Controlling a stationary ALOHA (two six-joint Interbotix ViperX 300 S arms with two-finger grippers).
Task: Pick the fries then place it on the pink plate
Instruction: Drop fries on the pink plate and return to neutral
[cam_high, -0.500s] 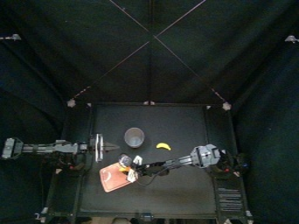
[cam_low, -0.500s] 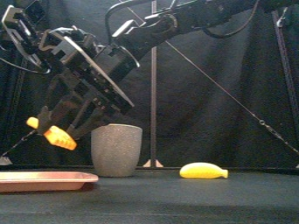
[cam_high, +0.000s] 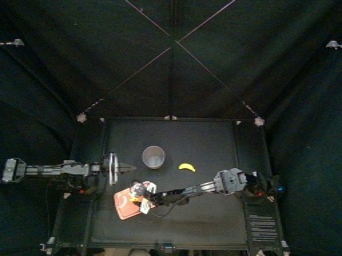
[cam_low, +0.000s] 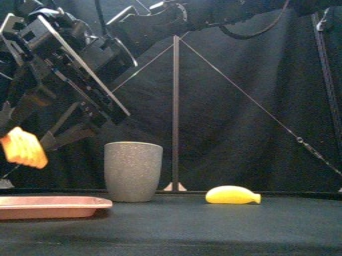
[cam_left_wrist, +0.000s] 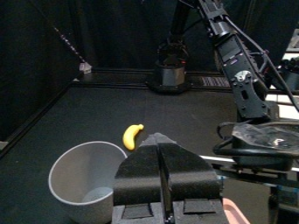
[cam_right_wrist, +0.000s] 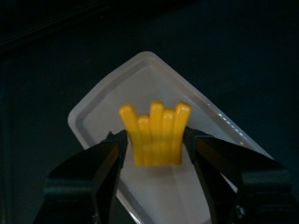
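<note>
The right gripper (cam_right_wrist: 155, 144), on the arm that comes in from the right and reaches across to the table's left half, is clamped on a bundle of yellow toy fries (cam_right_wrist: 155, 122), one jaw on each flank of the bundle's lower end. In the right wrist view the sticks run straight out from between the jaws, and their long axis crosses the length of the flat pink tray (cam_right_wrist: 111, 101) spread out behind them at an angle, but the fries sit over the tray's middle rather than its rim. From the front the fries hang in the air well above the pink tray, over its left part and not touching it. The tray lies flat on the black table (cam_high: 201, 215) at the near left. What the placing turns on is therefore the vertical gap: the target lies directly beneath the load, and I judge a straight lowering before release would do, with little sideways correction. The tall grey speckled cup (cam_low: 134, 172) stands to the right of the tray and farther back, and the yellow toy banana (cam_low: 231, 195) lies farther right again, both clear of that descent. The left gripper (cam_left_wrist: 158, 149) rests at the table's left side, jaws pressed together on nothing, taking no part.
</note>
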